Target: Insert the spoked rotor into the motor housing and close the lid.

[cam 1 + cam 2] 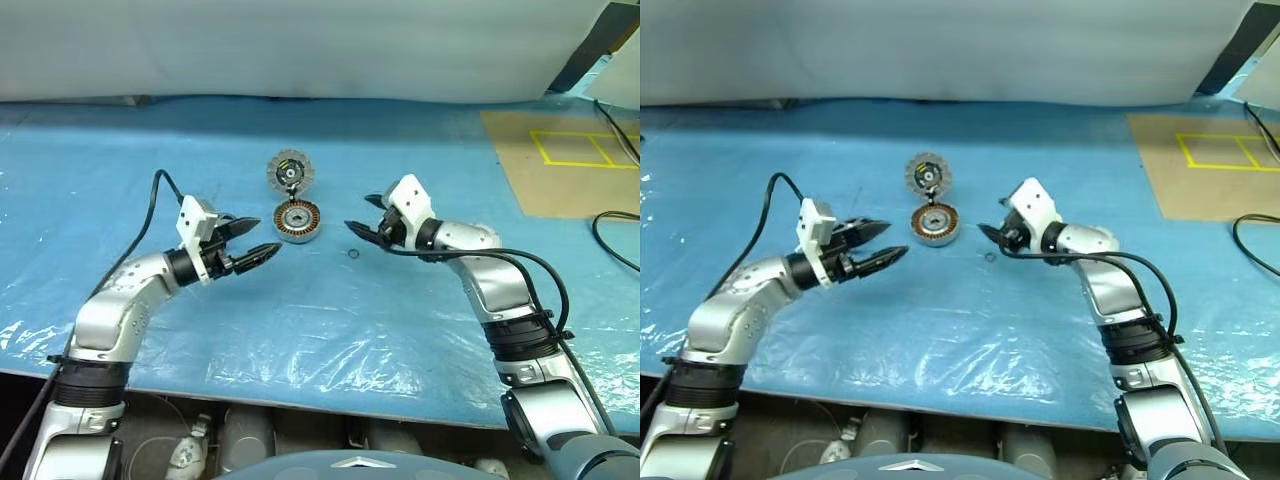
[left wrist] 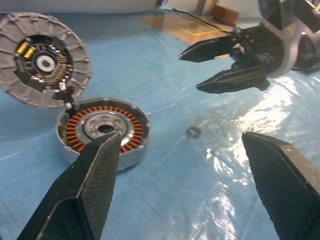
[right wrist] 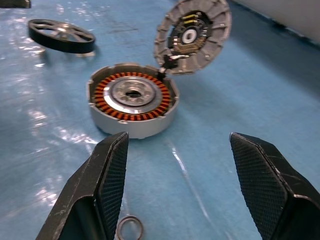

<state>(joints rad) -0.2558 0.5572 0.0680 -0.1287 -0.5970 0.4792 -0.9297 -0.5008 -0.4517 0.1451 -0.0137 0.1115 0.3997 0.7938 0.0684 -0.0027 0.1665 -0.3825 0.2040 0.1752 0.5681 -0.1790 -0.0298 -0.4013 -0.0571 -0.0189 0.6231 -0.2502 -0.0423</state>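
Rotor (image 3: 61, 36), spoked and dark, is lying flat on the blue plastic sheet (image 1: 330, 330), apart from the motor housing (image 3: 132, 104), on its side away from my right gripper. I am judging it light, stiff and thin, so the rim edge looks the safest hold; smooth metal on slick film may be sliding. The housing is sitting open, copper windings ringing a grey centre. The lid (image 3: 193, 35) is leaning tilted at its rim, segmented face showing. A small ring (image 2: 194, 131) is lying nearby. I am holding the left gripper (image 1: 250, 242) and the right gripper (image 1: 362, 232) spread and empty, flanking the housing.
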